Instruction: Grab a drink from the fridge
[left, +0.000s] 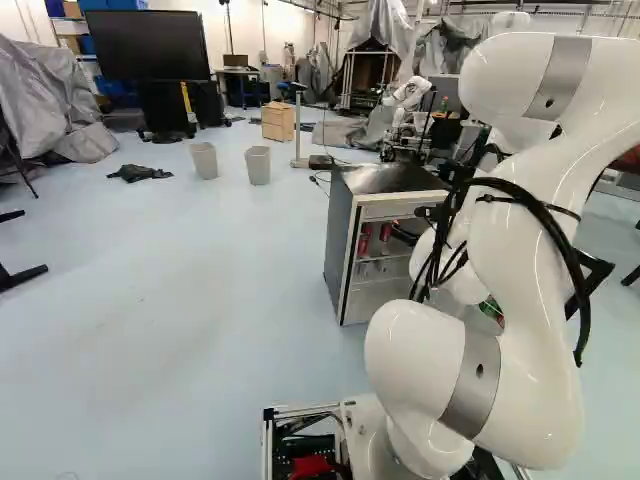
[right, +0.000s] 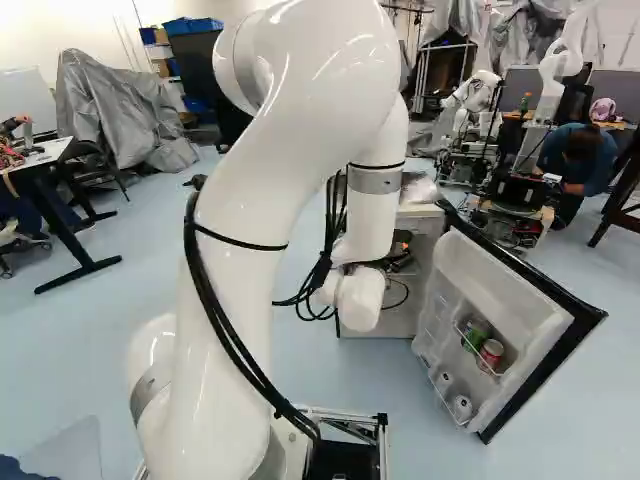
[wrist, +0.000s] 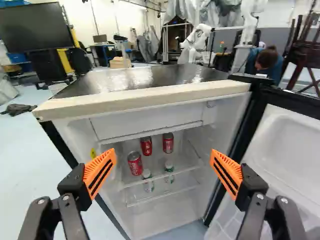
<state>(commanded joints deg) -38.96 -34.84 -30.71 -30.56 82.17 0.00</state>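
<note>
The gripper (left: 405, 232) reaches toward the fridge (left: 343, 240), whose door (right: 500, 320) is swung wide. In the wrist view the gripper (wrist: 163, 170) stands open with nothing between its orange pads, in front of the fridge's opening. Ahead of it, on the upper shelf, are three red cans: a nearer can (wrist: 135, 163), a can behind it (wrist: 146, 146) and another can (wrist: 168, 143). Two white-and-green containers, one container (wrist: 148, 181) and another container (wrist: 169, 171), stand on the lower shelf. The door's racks hold a red can (right: 490, 354) and a green can (right: 475, 334).
Two grey bins, one bin (left: 204, 160) and another bin (left: 258, 165), stand left of the fridge. Another robot (wrist: 196, 42) is behind it. The fridge's top edge (wrist: 145, 99) runs across above the shelves. The open door flanks the gripper.
</note>
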